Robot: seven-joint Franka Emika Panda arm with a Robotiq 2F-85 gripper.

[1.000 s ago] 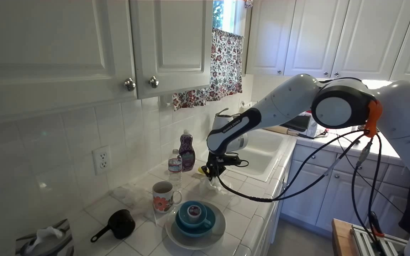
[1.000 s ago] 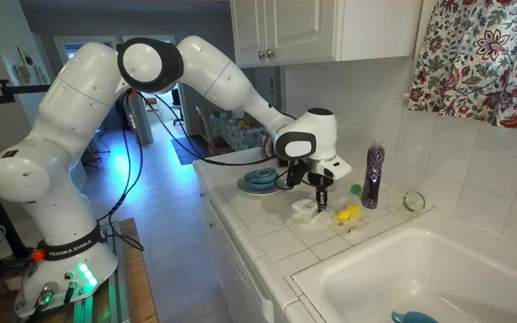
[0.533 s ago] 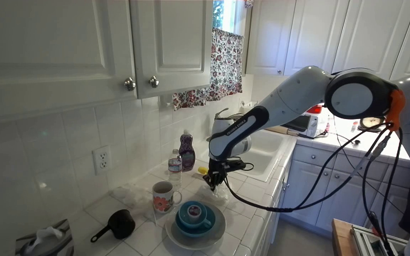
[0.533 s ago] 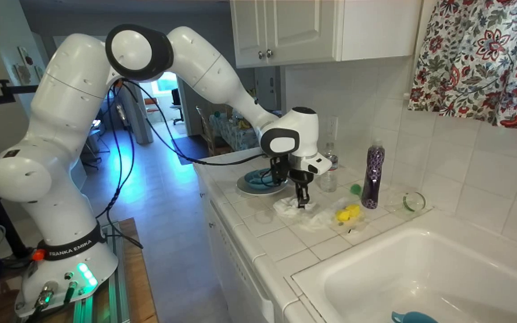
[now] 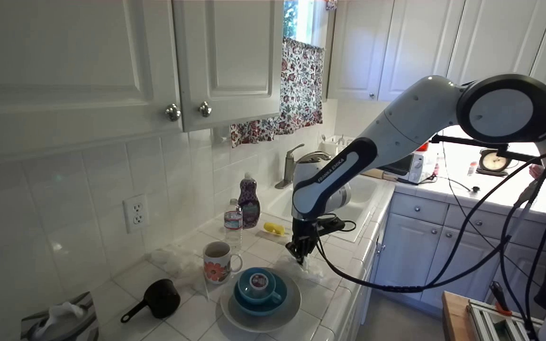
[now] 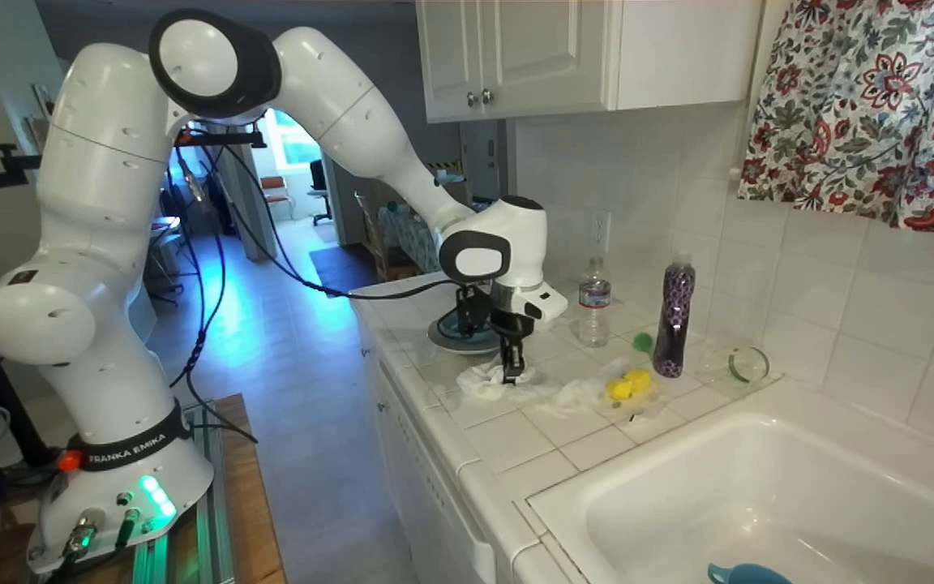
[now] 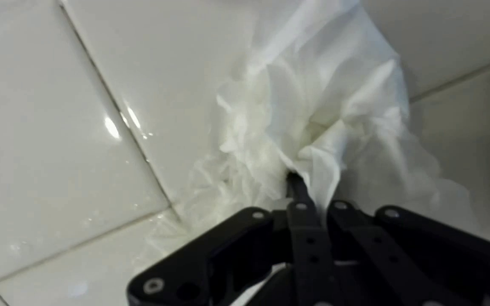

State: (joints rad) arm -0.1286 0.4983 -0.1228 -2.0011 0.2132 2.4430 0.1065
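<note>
While the claw (image 7: 319, 208) pinches the crumpled white paper (image 7: 317, 110) in the upper middle of the wrist view, it should press only lightly on the tiled surface (image 7: 70, 144), because such thin paper may tear.

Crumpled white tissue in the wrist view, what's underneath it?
White tiles can be seen running up to the edges of the tissue. Its folds, and the fingers pinching it, cover whatever lies directly beneath, so I can't tell whether it hides anything.
</note>
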